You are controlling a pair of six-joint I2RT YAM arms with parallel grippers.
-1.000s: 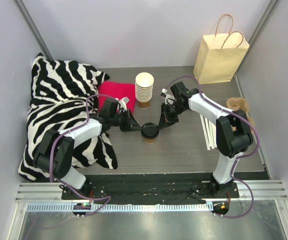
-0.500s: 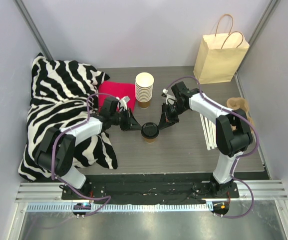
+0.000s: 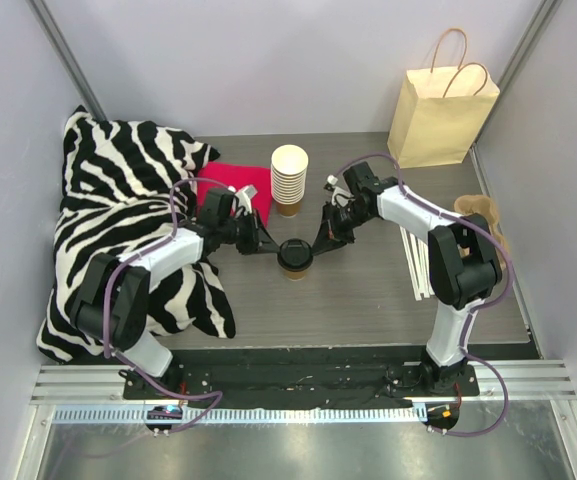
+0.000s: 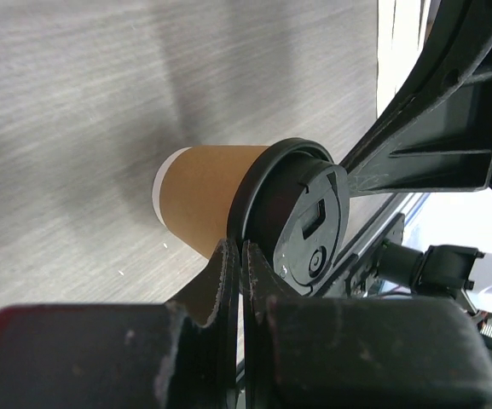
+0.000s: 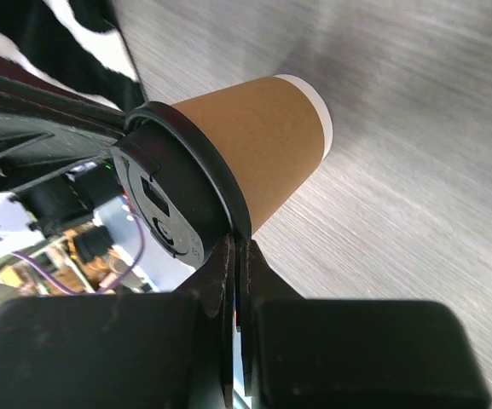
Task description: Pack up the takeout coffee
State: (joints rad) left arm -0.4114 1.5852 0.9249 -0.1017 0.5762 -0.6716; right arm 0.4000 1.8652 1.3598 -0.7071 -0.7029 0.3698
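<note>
Takeout coffee (image 3: 296,258) has left and right jaws clamped shut on opposite lid (image 4: 301,213) edges, probably to lift it level.

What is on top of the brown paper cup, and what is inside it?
A round black lid covers the brown cup; the left tool and right tool pinch its rim. The inside is hidden.

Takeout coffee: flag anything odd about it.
No spill, and the lid looks seated on the takeout coffee. Odd: both arms' jaws are shut on the lid's thin rim from opposite sides, not on the cup's body.
</note>
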